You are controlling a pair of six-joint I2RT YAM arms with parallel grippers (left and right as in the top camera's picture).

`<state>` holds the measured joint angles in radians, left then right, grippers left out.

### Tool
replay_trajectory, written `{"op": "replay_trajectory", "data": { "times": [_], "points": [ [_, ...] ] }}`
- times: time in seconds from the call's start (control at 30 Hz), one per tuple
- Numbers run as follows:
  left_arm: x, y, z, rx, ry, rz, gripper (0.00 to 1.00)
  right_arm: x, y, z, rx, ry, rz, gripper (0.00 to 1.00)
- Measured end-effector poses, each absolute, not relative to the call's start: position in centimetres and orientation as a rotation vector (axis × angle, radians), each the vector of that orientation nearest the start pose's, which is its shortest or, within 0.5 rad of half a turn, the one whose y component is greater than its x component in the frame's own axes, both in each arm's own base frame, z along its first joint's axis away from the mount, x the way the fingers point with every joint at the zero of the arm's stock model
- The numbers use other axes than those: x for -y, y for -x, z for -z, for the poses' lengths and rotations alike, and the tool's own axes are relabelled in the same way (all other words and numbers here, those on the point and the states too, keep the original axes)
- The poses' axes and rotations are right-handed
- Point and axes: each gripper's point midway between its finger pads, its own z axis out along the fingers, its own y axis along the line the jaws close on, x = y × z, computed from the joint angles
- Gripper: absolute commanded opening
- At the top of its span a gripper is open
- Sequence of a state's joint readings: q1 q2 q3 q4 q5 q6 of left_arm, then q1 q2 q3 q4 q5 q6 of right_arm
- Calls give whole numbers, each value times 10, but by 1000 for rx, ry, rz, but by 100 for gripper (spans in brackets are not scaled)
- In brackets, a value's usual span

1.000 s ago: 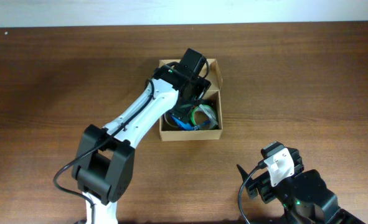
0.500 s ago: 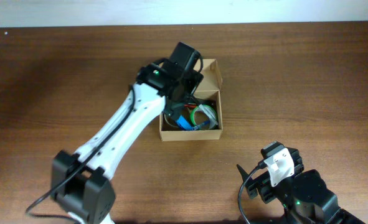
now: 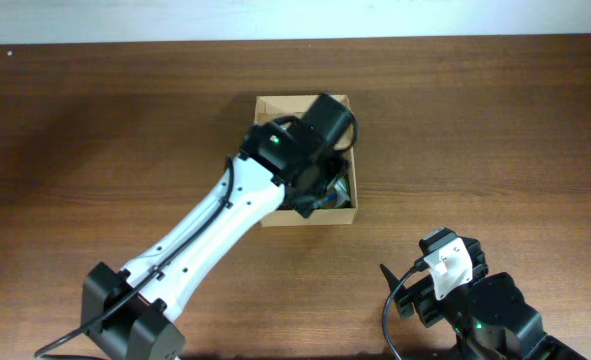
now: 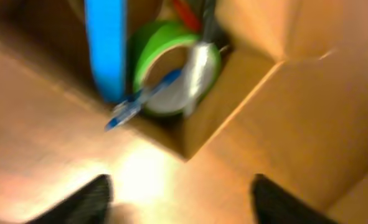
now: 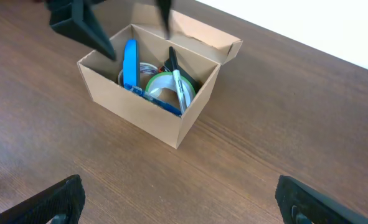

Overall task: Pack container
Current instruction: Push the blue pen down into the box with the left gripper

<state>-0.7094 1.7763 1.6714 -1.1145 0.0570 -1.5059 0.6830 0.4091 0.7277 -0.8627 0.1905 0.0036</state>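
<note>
Two arms share a dark wooden counter [image 3: 495, 120]. The left arm [image 3: 220, 220] reaches up diagonally from the near-left edge, and its wrist hangs directly over the container [image 3: 273, 108], a plain tan cardboard box sitting a little beyond the middle of the counter. The box's flap lid [image 5: 203, 38] is folded open on its far side. The left jaws stand clearly apart and grip nothing. In the left wrist view the two dark fingertips [image 4: 91, 198] sit at the bottom left and bottom right, with only bare counter between them. That view is too blurred to show whether the tips touch the cardboard. Inside the box a flat blue packet [image 5: 130, 62] leans against the near wall. Just beside it is a green tape roll [image 5: 160, 87], with a pale marker [image 5: 179, 84] leaning across the roll and a blue pen [image 5: 154, 99] lying along the near wall. The right arm [image 3: 470, 295] is at the near-right corner, well apart from the box. The right jaws are spread wide and empty — their tips frame the bottom corners of the right wrist view, over bare wood.
</note>
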Motion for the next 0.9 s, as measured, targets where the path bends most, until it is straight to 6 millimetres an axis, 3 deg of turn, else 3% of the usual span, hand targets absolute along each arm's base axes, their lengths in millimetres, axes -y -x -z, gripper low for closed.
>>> {"op": "replay_trajectory", "data": {
  "times": [0.23,0.37,0.57,0.73,0.9],
  "points": [
    [255,-261,-165,-2904,1163,292,63,-101,-175,-227,-2025,595,-211,99],
    [248,-247,-163,-2946,1172,216,58,-101,-175,-227,-2025,595,-211,99],
    [252,-249,-151,-2985,1115,186,45,-101,-175,-227,-2026,595,-211,99],
    [259,-258,-128,-3025,1046,145,43,-101,-175,-227,-2026,595,-211,99],
    [254,-265,-122,-3023,1043,118,36,-101,-175,-227,-2025,595,-210,99]
  ]
}}
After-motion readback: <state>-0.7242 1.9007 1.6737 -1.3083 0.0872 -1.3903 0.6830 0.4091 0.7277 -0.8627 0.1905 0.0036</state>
